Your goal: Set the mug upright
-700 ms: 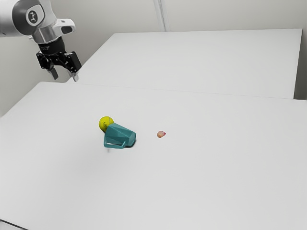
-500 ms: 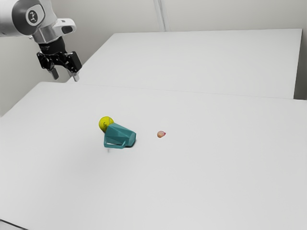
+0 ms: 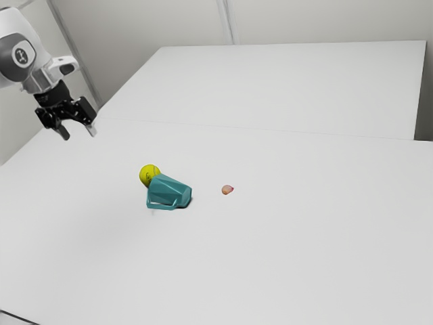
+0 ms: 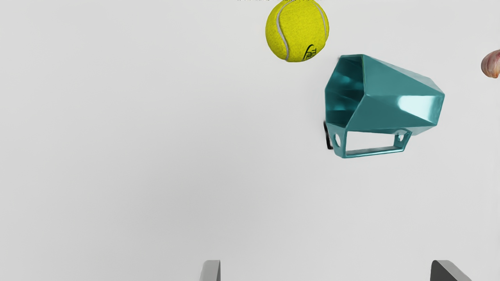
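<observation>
Mug (image 4: pixel 394 97) on its side, ahead of the fingers (image 4: pixel 211 271) and well below them, handle (image 4: pixel 373 152) turned their way; it is not upright. The fingers stand wide apart with nothing between them, the gripper (image 3: pixel 79 134) high over the table (image 3: pixel 270 257). Nearest trouble: a finger coming down on that handle could catch it and swing the mug round instead of gripping it. Beyond, the tapered, faceted body may slip or twist if pinched off-centre, and let go while tilted it could topple back. Past its open mouth, farther from the fingers, the tennis ball (image 4: pixel 297 33) sits close enough to be knocked rolling. The garlic clove (image 4: pixel 491 64), beyond the base, seems less at risk.
</observation>
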`<state>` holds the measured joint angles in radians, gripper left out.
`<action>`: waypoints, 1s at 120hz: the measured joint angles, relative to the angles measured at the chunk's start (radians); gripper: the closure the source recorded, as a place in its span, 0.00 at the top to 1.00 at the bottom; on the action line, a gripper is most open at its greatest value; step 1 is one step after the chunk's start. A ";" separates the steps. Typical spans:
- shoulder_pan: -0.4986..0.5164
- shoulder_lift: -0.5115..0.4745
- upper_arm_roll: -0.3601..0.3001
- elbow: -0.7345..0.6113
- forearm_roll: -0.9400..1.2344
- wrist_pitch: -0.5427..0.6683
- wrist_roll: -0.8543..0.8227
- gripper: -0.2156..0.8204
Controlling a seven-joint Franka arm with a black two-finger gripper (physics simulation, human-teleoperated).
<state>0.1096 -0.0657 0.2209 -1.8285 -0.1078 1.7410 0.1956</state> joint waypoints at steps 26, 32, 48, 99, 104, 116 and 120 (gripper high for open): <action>0.052 0.023 0.016 -0.124 -0.266 0.164 0.145 0.77; 0.058 0.031 0.020 -0.144 -0.344 0.188 0.188 0.77; 0.090 0.074 0.023 -0.185 -0.546 0.230 0.313 0.77; 0.179 0.187 0.023 -0.240 -0.823 0.192 0.573 0.77; 0.181 0.200 0.023 -0.236 -0.826 0.184 0.582 0.77; 0.182 0.243 0.023 -0.216 -0.831 0.171 0.603 0.77; 0.182 0.257 0.023 -0.207 -0.832 0.166 0.609 0.77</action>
<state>0.2914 0.1916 0.2439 -2.0359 -0.9396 1.9068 0.8049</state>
